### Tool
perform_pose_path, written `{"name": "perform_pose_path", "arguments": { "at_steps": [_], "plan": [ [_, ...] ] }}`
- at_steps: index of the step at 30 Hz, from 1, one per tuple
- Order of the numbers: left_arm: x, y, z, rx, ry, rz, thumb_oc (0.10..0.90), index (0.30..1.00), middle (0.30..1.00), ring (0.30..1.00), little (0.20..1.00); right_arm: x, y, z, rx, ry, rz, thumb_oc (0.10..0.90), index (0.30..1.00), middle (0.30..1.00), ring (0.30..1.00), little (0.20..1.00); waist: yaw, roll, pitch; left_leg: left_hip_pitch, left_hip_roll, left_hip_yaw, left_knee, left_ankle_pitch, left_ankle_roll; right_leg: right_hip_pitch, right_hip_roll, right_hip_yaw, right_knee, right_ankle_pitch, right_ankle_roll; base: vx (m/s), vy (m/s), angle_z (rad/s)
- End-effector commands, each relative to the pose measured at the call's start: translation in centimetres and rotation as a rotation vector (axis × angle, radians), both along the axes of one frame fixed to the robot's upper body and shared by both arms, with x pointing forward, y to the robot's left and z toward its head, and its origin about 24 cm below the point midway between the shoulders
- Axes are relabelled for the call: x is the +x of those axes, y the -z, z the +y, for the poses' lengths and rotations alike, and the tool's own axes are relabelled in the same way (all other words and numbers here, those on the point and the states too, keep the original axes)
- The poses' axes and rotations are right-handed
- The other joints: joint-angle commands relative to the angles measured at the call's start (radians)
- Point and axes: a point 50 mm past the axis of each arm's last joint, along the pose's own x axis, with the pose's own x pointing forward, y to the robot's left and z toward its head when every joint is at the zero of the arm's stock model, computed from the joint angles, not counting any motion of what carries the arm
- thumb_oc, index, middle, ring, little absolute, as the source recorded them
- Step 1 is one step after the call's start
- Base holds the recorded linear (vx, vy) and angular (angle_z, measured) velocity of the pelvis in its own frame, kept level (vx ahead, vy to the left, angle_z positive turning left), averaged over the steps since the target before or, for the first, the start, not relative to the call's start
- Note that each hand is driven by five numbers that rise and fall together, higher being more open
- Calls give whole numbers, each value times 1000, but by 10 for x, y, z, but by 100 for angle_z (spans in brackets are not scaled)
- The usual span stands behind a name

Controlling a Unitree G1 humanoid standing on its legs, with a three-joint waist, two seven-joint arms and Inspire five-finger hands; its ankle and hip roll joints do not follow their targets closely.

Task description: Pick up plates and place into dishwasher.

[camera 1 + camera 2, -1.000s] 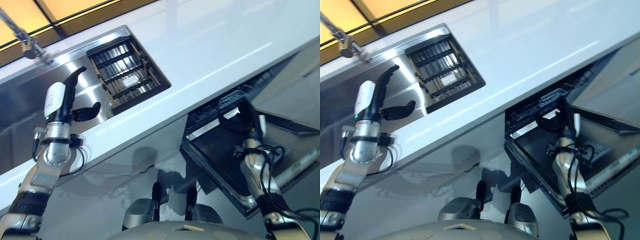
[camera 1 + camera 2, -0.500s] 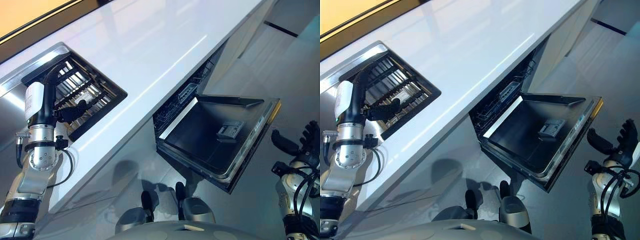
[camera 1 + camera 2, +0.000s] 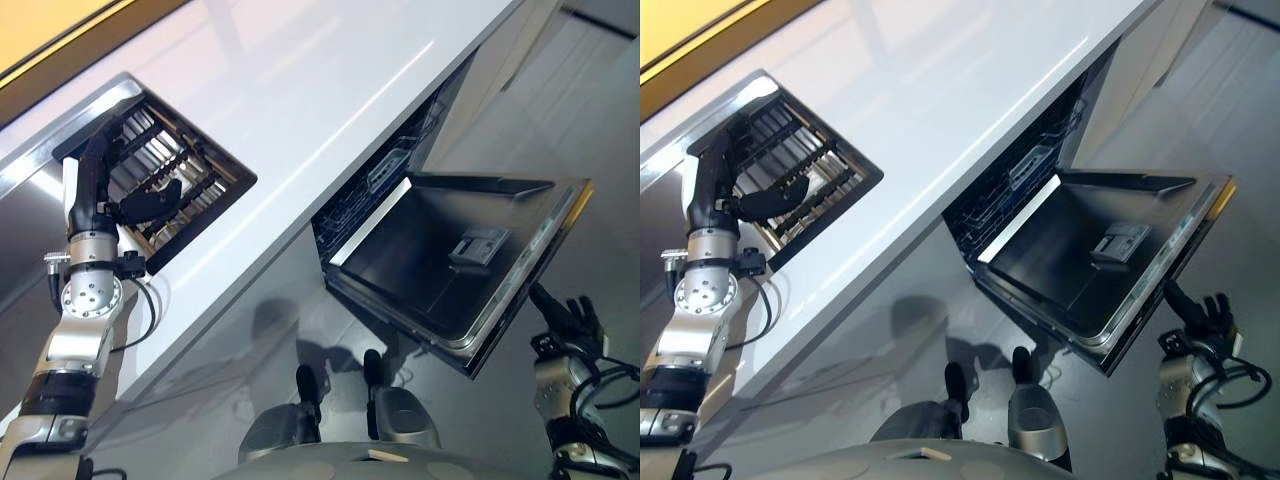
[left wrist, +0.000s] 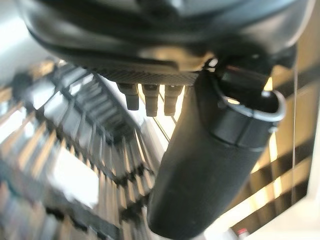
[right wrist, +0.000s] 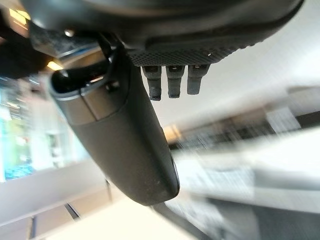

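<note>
Left robot hand (image 3: 105,190) hovers over the dish rack (image 3: 170,180) set in the sink (image 3: 660,165); fingers straight, thumb standing out, nothing held. The left wrist view shows the rack's slats just past the fingers (image 4: 150,97); no plate can be made out among them. Right robot hand (image 3: 1205,315) hangs low, just beside the outer edge of the open dishwasher door (image 3: 470,270), fingers relaxed, empty. Dishwasher rack (image 3: 1025,170) sits under the white worktop (image 3: 330,80), well apart from the left robot hand. Judgement: door is down, rack already pushed in; shutting the door remains.
</note>
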Motion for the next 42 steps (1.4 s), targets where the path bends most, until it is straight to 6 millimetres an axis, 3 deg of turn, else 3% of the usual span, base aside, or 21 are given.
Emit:
{"name": "perform_pose_path", "arguments": {
  "at_steps": [1,7,12,14,16,20,21,24,27,30,33,37,38,42],
  "plan": [
    [-3,-74,-3,-93,139,-408,800,900,900,900,900,35,-56,-18,-46,-102,-273,800,900,900,900,900,33,26,69,-127,-69,-18,242,-171,18,-133,7,-61,383,-269,-34,-67,-34,12],
    [-7,-88,-1,-202,176,-503,800,900,900,900,900,50,-53,-16,32,-214,-264,800,900,900,900,900,62,59,111,-207,-95,-59,305,-162,11,-224,-12,-74,502,-310,-61,-18,4,11],
    [-7,-97,-5,-203,181,-538,800,900,900,900,900,79,-74,7,70,-399,-369,800,900,900,900,900,85,66,132,-256,-111,-86,329,-149,14,-283,-27,-75,559,-317,-69,-29,11,7],
    [-8,-97,-4,-196,188,-530,800,900,900,900,900,92,-88,30,111,-574,-515,800,900,900,900,900,89,63,138,-258,-112,-93,326,-144,16,-285,-27,-77,560,-316,-70,-14,16,-5],
    [-10,-94,-3,-171,185,-523,800,900,900,900,900,101,-105,66,134,-824,-687,800,900,900,900,900,94,54,143,-254,-110,-96,313,-137,20,-281,-26,-79,546,-308,-65,-19,9,-10],
    [-11,-88,2,-154,178,-511,800,900,900,900,900,102,-161,153,124,-1305,-1002,800,900,900,900,900,93,18,139,-234,-95,-94,267,-119,22,-254,-12,-64,462,-265,-41,-5,10,-18],
    [-11,-87,2,-151,176,-509,800,900,900,900,900,101,-164,157,121,-1322,-1019,800,900,900,900,900,92,15,138,-230,-94,-94,263,-118,22,-250,-11,-63,456,-263,-40,15,19,-32],
    [-8,-79,0,-147,175,-494,800,900,900,900,900,88,-204,206,85,-1520,-1208,800,900,900,900,900,93,-3,128,-211,-88,-90,241,-116,22,-223,-3,-55,404,-241,-29,22,50,-39],
    [-4,-73,-4,-168,181,-478,800,900,900,900,900,75,-230,239,33,-1586,-1293,800,900,900,900,900,94,-12,107,-191,-88,-91,220,-112,24,-195,4,-48,352,-218,-25,35,85,-50],
    [-2,-66,-7,-184,191,-455,800,900,900,900,900,74,-237,248,3,-1532,-1285,800,900,900,900,900,98,-19,79,-158,-89,-92,198,-115,25,-155,7,-48,305,-205,-23,90,89,-47],
    [-3,-59,-8,-192,197,-430,800,900,900,900,900,80,-230,241,4,-1403,-1218,800,900,900,900,900,101,-29,52,-121,-90,-88,174,-117,28,-112,8,-51,265,-194,-19,99,76,-12],
    [-7,-45,-8,-204,193,-385,800,900,900,900,900,88,-198,216,43,-1218,-1081,800,900,900,900,900,103,-44,16,-69,-89,-83,136,-117,32,-56,9,-58,213,-180,-9,103,65,29],
    [-11,-39,-8,-204,187,-370,800,900,900,900,900,89,-180,204,52,-1163,-1014,800,900,900,900,900,103,-50,3,-50,-90,-80,120,-117,35,-37,10,-61,195,-176,-4,96,65,36],
    [-19,-26,-8,-200,170,-338,800,900,900,900,900,83,-144,179,77,-1054,-904,800,900,900,900,900,101,-59,-22,-9,-89,-72,86,-117,39,4,13,-64,160,-169,7,68,56,71]
  ]
}}
